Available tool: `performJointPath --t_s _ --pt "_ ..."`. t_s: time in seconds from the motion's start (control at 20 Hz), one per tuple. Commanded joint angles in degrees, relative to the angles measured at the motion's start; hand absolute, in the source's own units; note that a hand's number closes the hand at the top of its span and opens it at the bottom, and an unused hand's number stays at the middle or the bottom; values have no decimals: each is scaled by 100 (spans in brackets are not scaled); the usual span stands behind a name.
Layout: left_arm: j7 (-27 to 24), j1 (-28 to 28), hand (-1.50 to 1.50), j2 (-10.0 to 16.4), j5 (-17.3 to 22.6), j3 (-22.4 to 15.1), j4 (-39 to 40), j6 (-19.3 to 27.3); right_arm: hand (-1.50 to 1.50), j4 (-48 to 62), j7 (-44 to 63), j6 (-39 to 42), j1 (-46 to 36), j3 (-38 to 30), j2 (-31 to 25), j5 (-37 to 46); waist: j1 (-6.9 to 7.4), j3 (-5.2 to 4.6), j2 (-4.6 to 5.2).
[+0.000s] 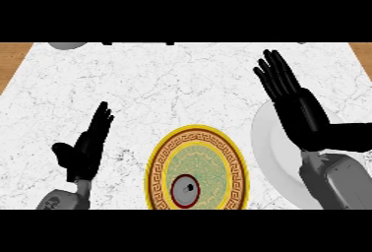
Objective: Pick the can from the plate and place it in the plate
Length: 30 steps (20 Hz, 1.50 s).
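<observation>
We see the can (184, 191) standing upright on the patterned plate (157, 170), gold-rimmed and set at the near middle of the marble counter (167, 83). The can sits toward the plate's near side, seen from above as a grey top ringed in red, and neither hand touches it.

Just to the right lies a white plate (270, 140) with nothing visible on its bare part. The right hand (299, 113) and its grey forearm (345, 179) cover much of it, and its near edge is cut off by the view. The patterned plate's near rim is cut off too.

At the counter's far left corner we make out a grey rounded object (68, 45), mostly out of view; we cannot tell what it is.

The right hand is open, fingers straight and pointing away and slightly left, above the white plate's far rim. The left hand (87, 147) is open as well, fingers up, resting at the left beside the patterned plate and apart from it. Neither hand holds anything.
</observation>
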Motion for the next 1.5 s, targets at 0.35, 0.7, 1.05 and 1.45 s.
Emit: performJointPath --t_s 0.35,0.7,1.05,1.45 --pt "77 -797 0 798 -346 178 -459 -358 150 630 1086 -529 -1229 2393 -281 3020 8 -191 -446" --pt "537 -1100 0 1153 -149 416 -808 -600 -150 936 1359 -3552 130 3783 2094 4119 27 13 -168" --pt "645 -1125 0 1392 97 920 -763 -992 -150 315 2334 -4695 -210 4614 2129 5484 -64 -3 -139" --pt "670 -921 0 1371 -57 864 -847 -853 -150 97 5376 -2125 -1166 4025 1788 6516 -271 -31 -239"
